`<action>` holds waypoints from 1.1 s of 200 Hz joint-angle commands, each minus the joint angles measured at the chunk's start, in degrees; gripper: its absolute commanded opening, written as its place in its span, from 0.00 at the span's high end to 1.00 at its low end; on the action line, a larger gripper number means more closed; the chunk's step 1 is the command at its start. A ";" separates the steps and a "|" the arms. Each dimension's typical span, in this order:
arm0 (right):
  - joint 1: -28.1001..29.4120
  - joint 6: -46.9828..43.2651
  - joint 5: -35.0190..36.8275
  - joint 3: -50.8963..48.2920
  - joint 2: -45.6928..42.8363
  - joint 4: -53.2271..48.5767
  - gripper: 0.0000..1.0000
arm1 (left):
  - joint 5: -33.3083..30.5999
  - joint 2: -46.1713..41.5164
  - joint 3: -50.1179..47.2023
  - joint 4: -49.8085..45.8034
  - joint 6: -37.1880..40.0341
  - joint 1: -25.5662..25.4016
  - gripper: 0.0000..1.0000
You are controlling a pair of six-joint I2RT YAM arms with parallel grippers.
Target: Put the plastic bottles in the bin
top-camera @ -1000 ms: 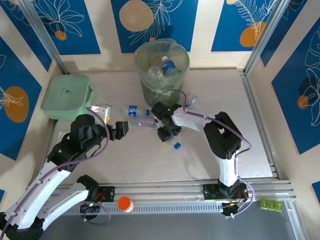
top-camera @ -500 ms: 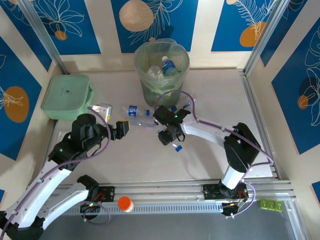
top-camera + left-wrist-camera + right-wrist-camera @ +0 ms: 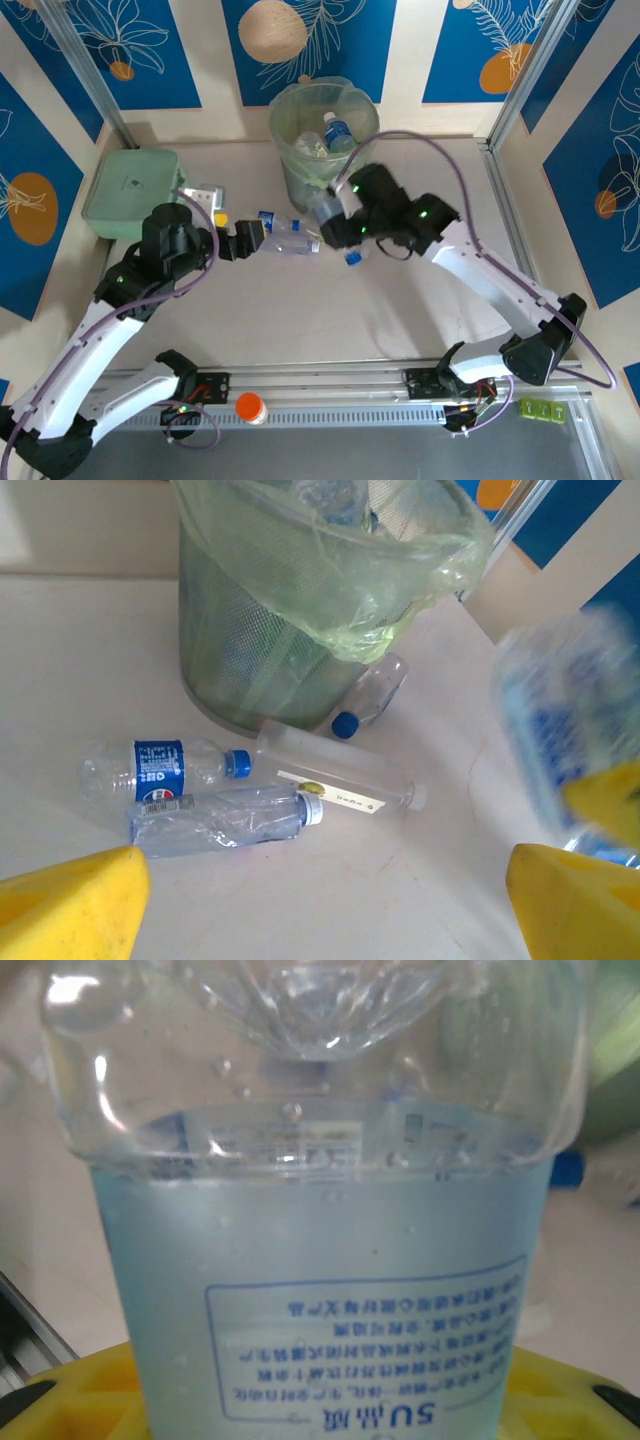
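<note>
Down at the near rail, an orange-capped jar (image 3: 250,407) is seen standing between the two arm bases. Further in, the left gripper (image 3: 250,238) is found high over the table, left of centre. Its jaws are spread wide: in the left wrist view the yellow fingertips (image 3: 75,905) are set far apart, nothing between them.

Just beyond them, two plastic bottles are laid out on the table side by side: a blue-labelled bottle (image 3: 150,772) with a blue cap, and a crumpled bottle (image 3: 215,822) with a white cap. A clear tube (image 3: 340,780) is lying just beside their caps.

Over to the right, a clear bottle (image 3: 325,210) is pinched in the right gripper (image 3: 338,228) and held tilted, its blue cap (image 3: 352,257) turned to the near side. In the right wrist view its pale blue label and dimpled base are seen close up, yellow pads (image 3: 70,1400) below. The bottle is held just in front of the bin (image 3: 300,175).

At the bin's foot another bottle (image 3: 372,692) is lying. Inside the bag, a blue-capped bottle (image 3: 340,132) can be made out among others. Far left, a mint-green box (image 3: 130,185) is parked, lid on.
</note>
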 commanded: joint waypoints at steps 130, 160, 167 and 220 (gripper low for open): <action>-26.08 10.38 -15.16 73.48 49.74 -7.91 0.55 | -0.75 0.94 -8.22 5.64 3.85 2.44 0.08; -25.05 7.93 -11.14 68.56 49.95 -5.89 0.55 | -0.30 1.47 -8.15 5.78 3.71 2.61 0.08; -24.13 6.13 -9.64 67.77 49.95 -6.10 0.55 | -0.37 1.49 -8.23 5.85 3.67 2.78 0.08; -19.36 -2.72 4.86 63.37 50.99 -7.30 0.53 | 0.32 1.62 -8.32 6.26 2.98 3.23 0.08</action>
